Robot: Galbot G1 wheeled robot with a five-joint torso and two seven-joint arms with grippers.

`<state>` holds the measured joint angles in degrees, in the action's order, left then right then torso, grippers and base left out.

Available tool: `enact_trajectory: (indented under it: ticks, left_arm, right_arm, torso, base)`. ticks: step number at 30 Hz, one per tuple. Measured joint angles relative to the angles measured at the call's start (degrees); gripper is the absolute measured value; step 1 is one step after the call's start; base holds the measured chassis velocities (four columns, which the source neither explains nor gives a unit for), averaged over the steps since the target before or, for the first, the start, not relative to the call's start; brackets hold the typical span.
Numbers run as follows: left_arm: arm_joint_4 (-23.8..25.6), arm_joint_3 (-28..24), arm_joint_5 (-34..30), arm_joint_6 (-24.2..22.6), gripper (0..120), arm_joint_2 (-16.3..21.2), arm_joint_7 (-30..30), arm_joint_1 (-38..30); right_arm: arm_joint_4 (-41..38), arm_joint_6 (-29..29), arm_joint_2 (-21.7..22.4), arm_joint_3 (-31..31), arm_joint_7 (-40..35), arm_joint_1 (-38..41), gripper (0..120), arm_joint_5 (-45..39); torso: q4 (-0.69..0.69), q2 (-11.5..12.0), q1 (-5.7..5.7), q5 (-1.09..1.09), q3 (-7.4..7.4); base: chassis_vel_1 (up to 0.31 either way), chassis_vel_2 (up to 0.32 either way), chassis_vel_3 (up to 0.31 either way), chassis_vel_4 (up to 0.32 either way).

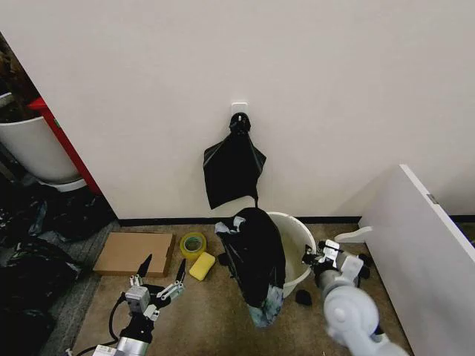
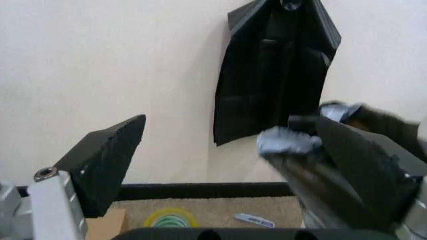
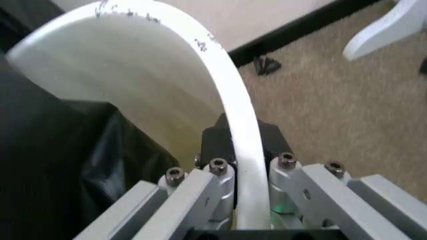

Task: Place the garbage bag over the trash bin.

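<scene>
The glossy black plastic garbage bag draped only the left side of the round white plastic trash bin — the far rim stayed bare, so the job looked roughly half done. The right end effector clamped the bin's rim; the left end effector hung open — empty, well above the floor.

**Bin by the wall, bag over its left side**

The bin stands on the floor before the wall. The bag hangs over its left rim. The right gripper straddles the right rim; the left gripper hovers well left, high above the floor.
</scene>
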<state>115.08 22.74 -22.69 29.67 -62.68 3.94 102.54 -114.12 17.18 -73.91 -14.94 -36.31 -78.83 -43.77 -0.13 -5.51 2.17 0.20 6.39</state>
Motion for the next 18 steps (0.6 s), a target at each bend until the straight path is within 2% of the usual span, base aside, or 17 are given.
enact_trajectory:
  ticks: [2, 7, 18]
  left_arm:
    - [-0.1, 0.0, 0.0, 0.0, 100, 0.0, 0.0, 0.1]
    - [-0.1, 0.2, 0.0, 0.1, 100, -0.2, 0.1, 0.2]
    - [-0.7, -0.2, 0.1, 0.2, 100, -0.7, 0.2, 0.1]
  right_arm:
    - [1.4, -1.9, -1.7, 1.5, 0.9, -0.2, 1, 1.4]
    - [3.6, -2.3, -4.0, 4.1, 0.9, 0.1, 1, 3.0]
    - [5.3, -2.4, -4.9, 5.2, 0.1, 0.4, 1, 3.8]
  torso:
    - [0.0, 0.0, 0.0, 0.0, 0.0]
    - [0.01, 0.0, 0.0, 0.0, 0.0]
    - [0.0, 0.0, 0.0, -0.01, 0.0]
  base:
    - [0.0, 0.0, 0.0, 0.0]
    - [0.0, 0.0, 0.0, 0.0]
    - [0.0, 0.0, 0.0, 0.0]
